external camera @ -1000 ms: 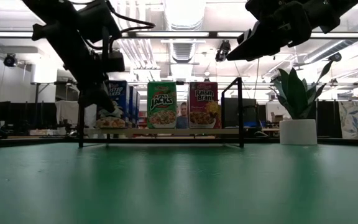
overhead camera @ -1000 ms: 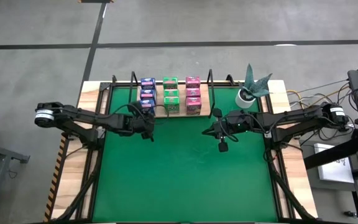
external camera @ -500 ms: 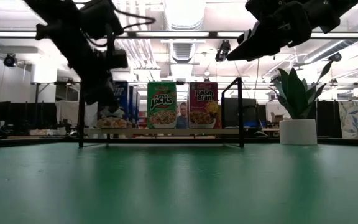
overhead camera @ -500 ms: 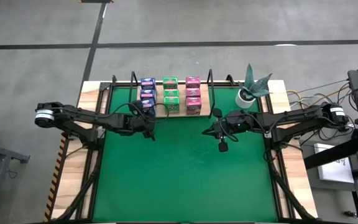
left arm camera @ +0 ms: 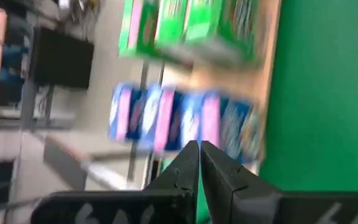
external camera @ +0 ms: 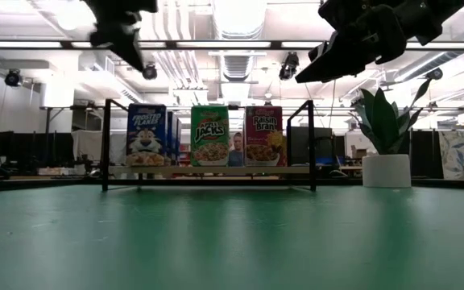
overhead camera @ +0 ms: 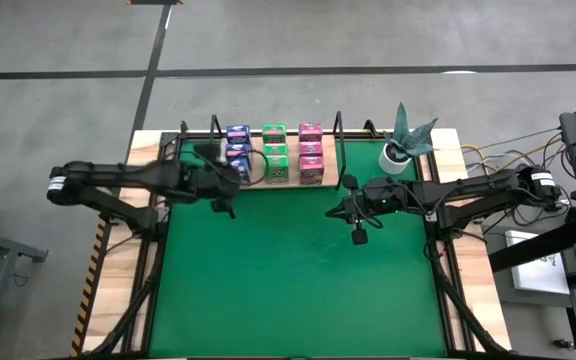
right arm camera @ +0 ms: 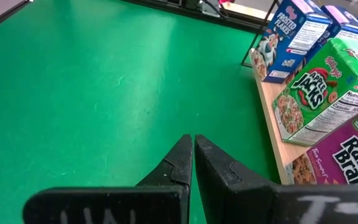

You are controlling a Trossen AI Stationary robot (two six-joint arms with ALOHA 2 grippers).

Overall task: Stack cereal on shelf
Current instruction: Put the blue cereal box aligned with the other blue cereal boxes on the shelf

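Note:
The cereal boxes stand upright on their bottoms in three rows on the light-wood shelf [overhead camera: 268, 181] at the mat's far edge: blue [overhead camera: 236, 148], green [overhead camera: 275, 152], pink [overhead camera: 311, 152]. The low view shows the front boxes: Frosted Flakes [external camera: 147, 133], Apple Jacks [external camera: 209, 135], Raisin Bran [external camera: 264, 135]. My left gripper [overhead camera: 238, 179] [left arm camera: 199, 154] is shut and empty, raised high just near-left of the blue row [left arm camera: 179, 118]. My right gripper [overhead camera: 333, 212] [right arm camera: 193, 148] is shut and empty, hovering above the mat near the shelf's right end.
A white pot with a spiky green plant [overhead camera: 400, 148] [external camera: 385, 153] stands right of the shelf. Thin black rod uprights [external camera: 105, 145] [external camera: 310, 145] frame the board. The green mat [overhead camera: 298, 290] lies open on the near side of both arms.
My left gripper has risen from in front of the front blue box to well above the shelf, going almost straight up. The blue box now shows unobstructed in the low view. The boxes have kept still.

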